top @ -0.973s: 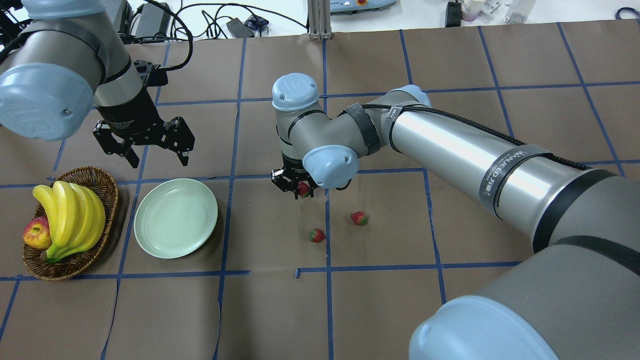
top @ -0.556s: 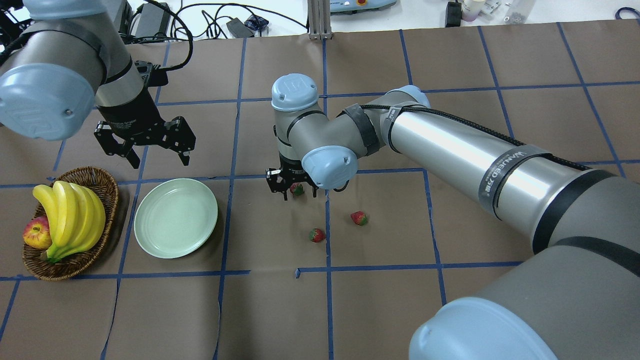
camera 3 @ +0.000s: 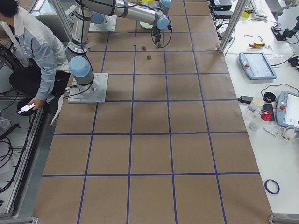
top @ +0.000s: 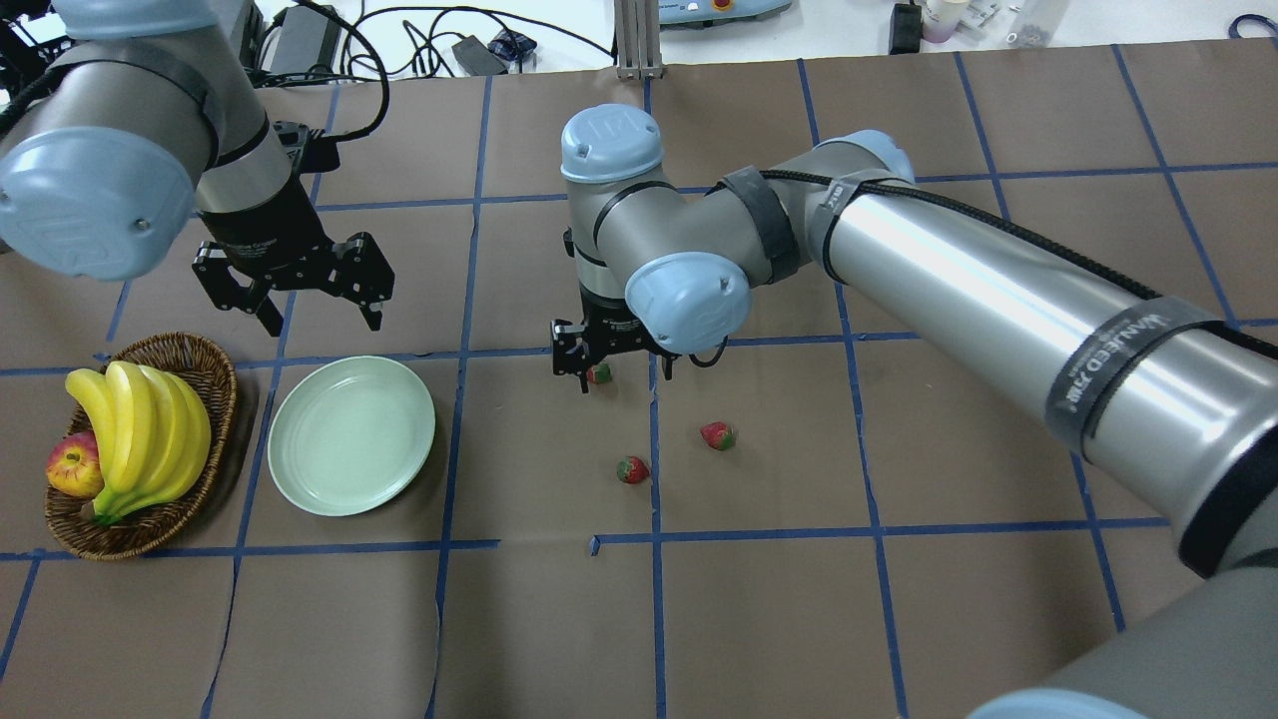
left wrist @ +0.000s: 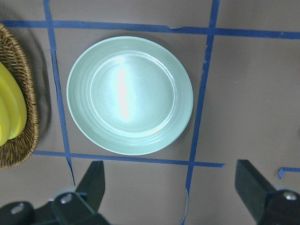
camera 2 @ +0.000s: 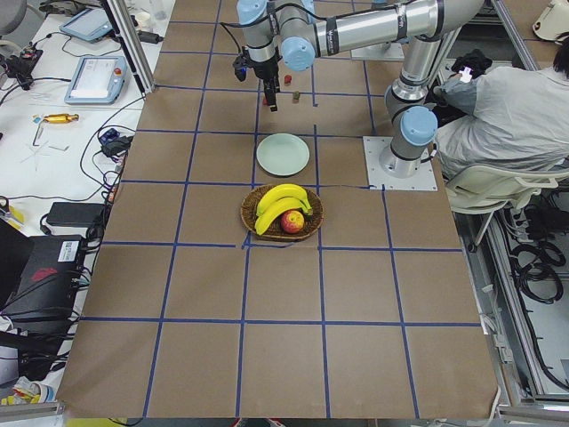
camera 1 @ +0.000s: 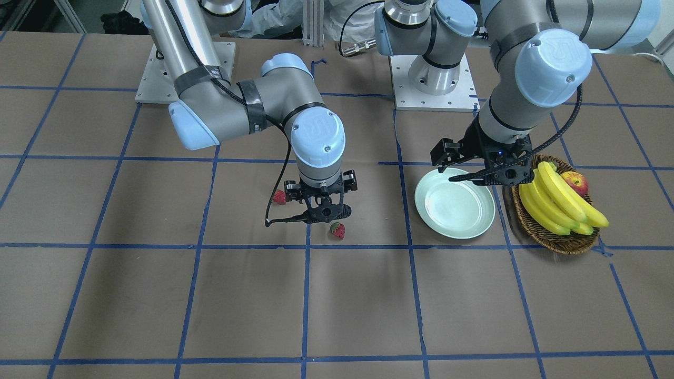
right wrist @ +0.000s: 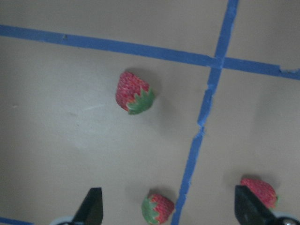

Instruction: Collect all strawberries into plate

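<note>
Three strawberries lie on the brown table paper: one [top: 599, 373] [right wrist: 134, 92] near a blue tape crossing, a second [top: 631, 469] [right wrist: 158, 208] closer to the robot, and a third [top: 717, 435] [right wrist: 259, 190] to the right. My right gripper [top: 621, 377] [right wrist: 168, 206] hangs open above them and holds nothing. The front-facing view shows two strawberries [camera 1: 337, 230] [camera 1: 279, 197] beside that gripper [camera 1: 326, 215]. The pale green plate [top: 350, 449] [left wrist: 130, 93] [camera 1: 455, 205] is empty. My left gripper [top: 318, 320] [left wrist: 171, 183] hovers open just beyond the plate's far rim.
A wicker basket [top: 215, 364] with bananas [top: 140, 429] and an apple [top: 72, 467] stands left of the plate. Cables and boxes [top: 300, 40] lie along the far edge. A person [camera 2: 507, 116] sits behind the robot bases.
The right gripper was closed around the far strawberry, then opened and lifted away. That strawberry now lies on the table. The left arm barely moved.
</note>
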Controlling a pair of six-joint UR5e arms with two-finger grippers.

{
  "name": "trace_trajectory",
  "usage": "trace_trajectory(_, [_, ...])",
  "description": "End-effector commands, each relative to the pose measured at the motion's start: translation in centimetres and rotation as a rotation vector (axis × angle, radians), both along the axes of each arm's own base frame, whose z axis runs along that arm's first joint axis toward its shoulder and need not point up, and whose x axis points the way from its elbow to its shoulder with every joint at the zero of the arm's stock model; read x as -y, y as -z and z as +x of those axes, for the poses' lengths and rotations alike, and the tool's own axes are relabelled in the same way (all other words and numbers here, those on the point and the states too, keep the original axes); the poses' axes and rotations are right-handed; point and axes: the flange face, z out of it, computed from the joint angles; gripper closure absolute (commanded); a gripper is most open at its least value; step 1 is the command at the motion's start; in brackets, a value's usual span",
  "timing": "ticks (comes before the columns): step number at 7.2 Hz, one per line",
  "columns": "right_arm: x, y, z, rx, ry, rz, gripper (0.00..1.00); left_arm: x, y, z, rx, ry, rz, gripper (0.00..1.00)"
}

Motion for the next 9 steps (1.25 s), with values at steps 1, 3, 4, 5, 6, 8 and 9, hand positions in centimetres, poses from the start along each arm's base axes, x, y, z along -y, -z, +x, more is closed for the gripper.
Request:
trace_trajectory(1, [-0.7, 1.0, -5.0, -0.056, -0.117, 0.105, 0.00, -0.2, -0.1, -1.7, 0.006, 0.015, -0.013, 0.00])
trace_trajectory(3, [-3.1, 5.6, -7.5, -0.095, -0.225, 0.139, 0.00, -0.3, 0.2, -2.1, 0.008, 0.003, -0.008, 0.00])
trace_trajectory(4, [-4.0, 6.9, -7.8, -0.079, -0.282, 0.147, 0.00, -0.4, 0.2, -2.4, 0.008, 0.009, -0.008, 0.00])
trace_trajectory(5, [-3.7, 7.3, -7.7, -0.065, -0.302, 0.117, 0.00, -0.4, 0.2, -2.7, 0.008, 0.014, -0.008, 0.00])
trace_trajectory(6, [-3.6, 7.7, -7.7, -0.061, -0.320, 0.122, 0.00, -0.5, 0.3, -2.8, 0.007, 0.014, -0.007, 0.00])
trace_trajectory(8, [-2.7, 7.8, -7.2, -0.036, -0.318, 0.054, 0.00, -0.8, 1.1, -2.7, 0.009, 0.016, 0.009, 0.00])
trace_trajectory(9, [-2.6, 8.1, -7.2, -0.036, -0.319, 0.053, 0.00, -0.8, 1.1, -2.7, 0.008, 0.014, 0.002, 0.00])
